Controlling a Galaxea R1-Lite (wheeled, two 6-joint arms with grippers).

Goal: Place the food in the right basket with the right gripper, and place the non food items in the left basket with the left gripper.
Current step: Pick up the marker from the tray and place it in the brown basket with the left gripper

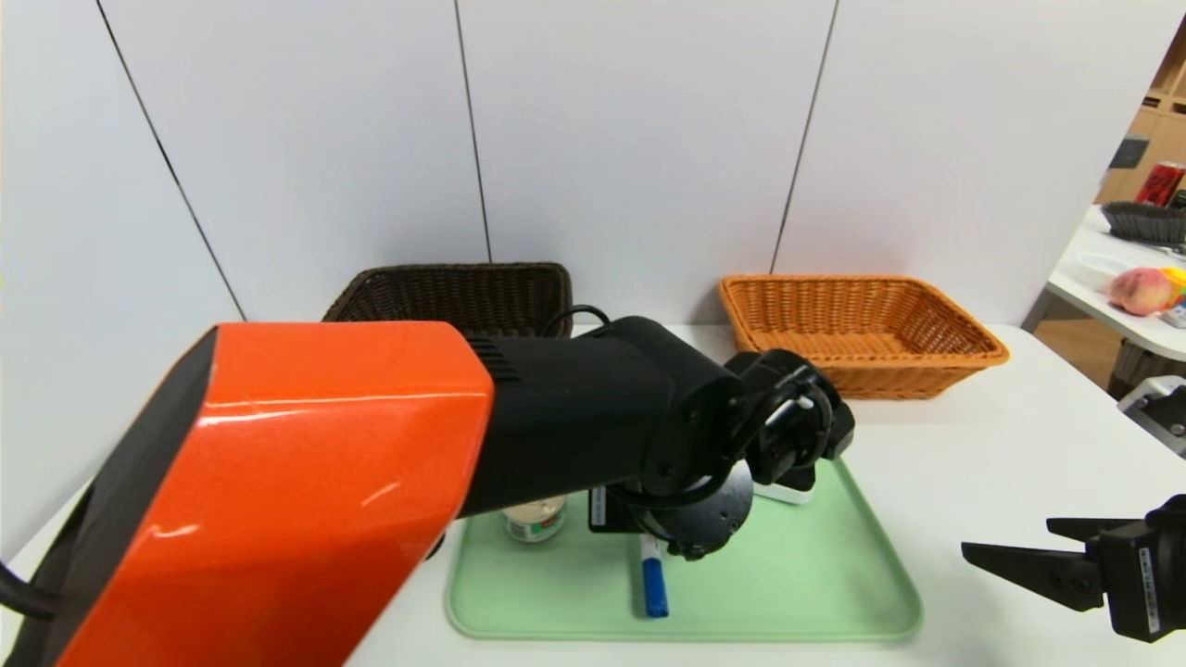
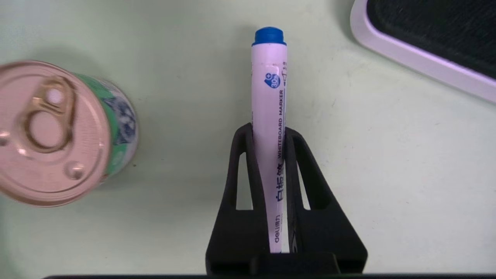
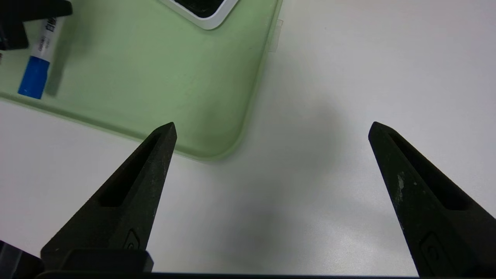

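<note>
Left gripper (image 2: 269, 131) pinches the slim white marker (image 2: 268, 116) over a smooth green tray (image 1: 815, 574). Round tin can (image 2: 54, 133) at nine o'clock. Right gripper (image 3: 271, 130) jaws spread.

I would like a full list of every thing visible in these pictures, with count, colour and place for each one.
marker: one, white with blue ends, over the tray, clamped in the left gripper
tin can: one, gold lid, green and white label, upright on the tray beside the marker
eraser: one, black felt on white base, on the tray's far right part
tray: one, pale green, on the table in front
left basket: one, dark brown, at the table's back left
right basket: one, orange-tan, at the table's back right
table: one, white
peach: one, pink, on a far table at right
left gripper: one, black, shut on the marker
right gripper: one, black, open, over bare table right of the tray
</note>
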